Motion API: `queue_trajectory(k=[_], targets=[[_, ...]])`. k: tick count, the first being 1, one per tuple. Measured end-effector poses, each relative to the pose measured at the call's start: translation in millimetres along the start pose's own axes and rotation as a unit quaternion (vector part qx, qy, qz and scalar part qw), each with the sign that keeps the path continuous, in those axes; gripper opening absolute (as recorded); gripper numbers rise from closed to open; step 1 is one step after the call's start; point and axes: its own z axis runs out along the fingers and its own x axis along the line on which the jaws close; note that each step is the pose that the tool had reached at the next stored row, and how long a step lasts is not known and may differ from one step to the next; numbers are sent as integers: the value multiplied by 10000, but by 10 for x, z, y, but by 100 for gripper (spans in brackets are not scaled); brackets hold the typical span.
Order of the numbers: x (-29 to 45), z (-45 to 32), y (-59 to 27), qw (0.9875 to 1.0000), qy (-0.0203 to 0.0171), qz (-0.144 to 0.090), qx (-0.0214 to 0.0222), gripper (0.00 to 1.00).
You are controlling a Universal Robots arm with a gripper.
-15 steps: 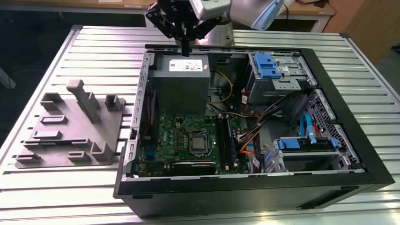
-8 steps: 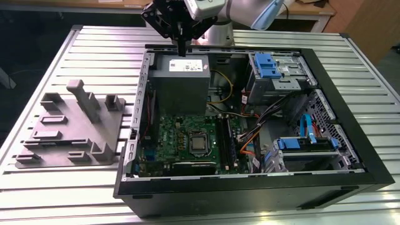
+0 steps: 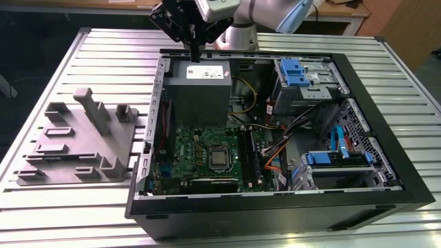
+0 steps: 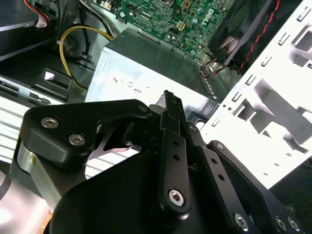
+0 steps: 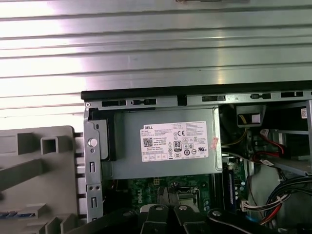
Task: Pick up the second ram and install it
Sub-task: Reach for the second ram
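Note:
My gripper [image 3: 195, 58] hangs over the far end of the open computer case [image 3: 386, 155], just above the grey power supply box [image 3: 198, 88]. Its black fingers [image 4: 171, 112] stand pressed together, and I see nothing between them. In the first wrist view the gripper [image 5: 168, 210] points down at the power supply box [image 5: 165, 146], with the green motherboard [image 5: 141, 187] below it in the picture. The motherboard [image 3: 206, 152] and its long black slots [image 3: 252, 160] lie lower in the case. The second ram stands in the grey parts holder.
A grey moulded parts holder [image 3: 76, 144] lies on the slatted metal table [image 3: 103, 57] at the exterior view's left of the case. Drive cages with blue latches [image 3: 293, 72] and loose cables [image 3: 276, 150] crowd the case's other side.

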Motion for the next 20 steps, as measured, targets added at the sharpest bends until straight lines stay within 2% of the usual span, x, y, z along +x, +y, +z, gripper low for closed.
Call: queue_trajectory(k=[20], targets=[[255, -6, -19, 10000, -13, -1, -2, 10]])
